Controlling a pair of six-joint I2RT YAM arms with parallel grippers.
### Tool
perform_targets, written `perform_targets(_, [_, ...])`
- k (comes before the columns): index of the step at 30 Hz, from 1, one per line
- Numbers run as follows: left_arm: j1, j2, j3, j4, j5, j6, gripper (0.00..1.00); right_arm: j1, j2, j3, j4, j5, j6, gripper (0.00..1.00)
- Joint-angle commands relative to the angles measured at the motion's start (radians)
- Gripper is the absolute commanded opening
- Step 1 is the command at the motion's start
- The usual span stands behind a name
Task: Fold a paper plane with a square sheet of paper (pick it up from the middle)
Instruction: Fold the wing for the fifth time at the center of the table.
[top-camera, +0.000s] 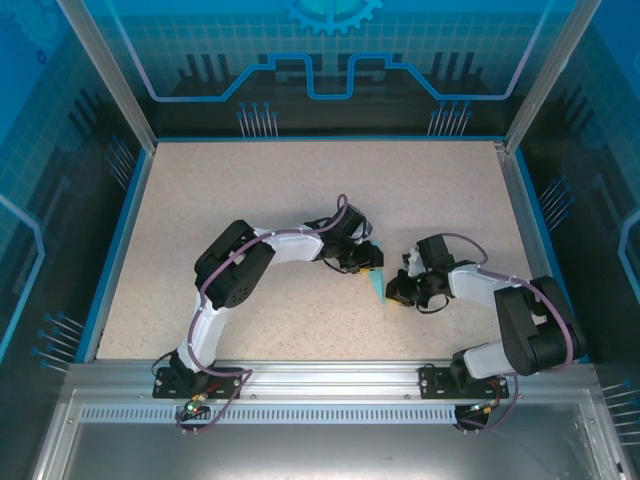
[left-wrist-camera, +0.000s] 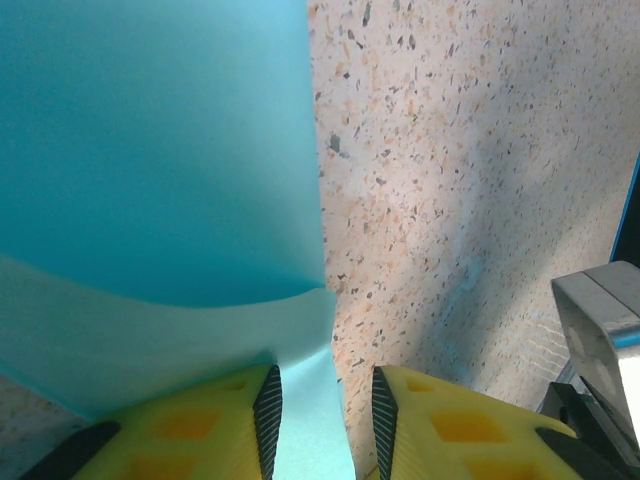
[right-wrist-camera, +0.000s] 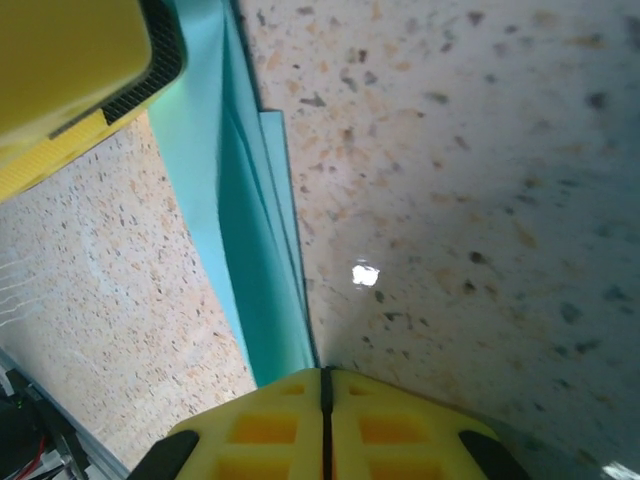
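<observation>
The turquoise sheet of paper is folded into a narrow, layered pointed shape and stands between my two grippers near the middle of the table. My left gripper is at its upper end. In the left wrist view the paper spreads across the left side, and a strip of it runs between the parted jaws of the left gripper, close to the left pad. My right gripper is shut, and the folded paper runs down into the seam between its fingers.
The speckled tabletop is bounded by a blue rim and an aluminium frame at the near edge. The left gripper's yellow finger shows close above the paper in the right wrist view.
</observation>
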Motion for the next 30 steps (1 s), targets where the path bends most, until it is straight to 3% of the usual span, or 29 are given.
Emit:
perform_targets(1, [0.008,0.059,0.004,-0.077,-0.026,0.035,0.34,-0.016,-0.097,-0.017,-0.056,0.003,-0.005,0.09])
perform_targets(6, [0.009,0.061,0.005,-0.076,-0.026,0.029,0.33,0.022,-0.157,-0.01,0.036,-0.12,0.016,0.1])
perform_targets(12, [0.009,0.061,0.008,-0.081,-0.026,0.03,0.34,0.07,-0.039,0.007,0.111,-0.15,0.039,0.09])
perform_targets(19, [0.009,0.068,0.016,-0.09,-0.025,0.036,0.33,0.055,0.015,0.011,0.01,-0.018,-0.003,0.07])
perform_targets(30, [0.01,0.071,0.016,-0.101,-0.028,0.045,0.33,-0.012,0.125,-0.058,0.027,-0.033,0.015,0.05])
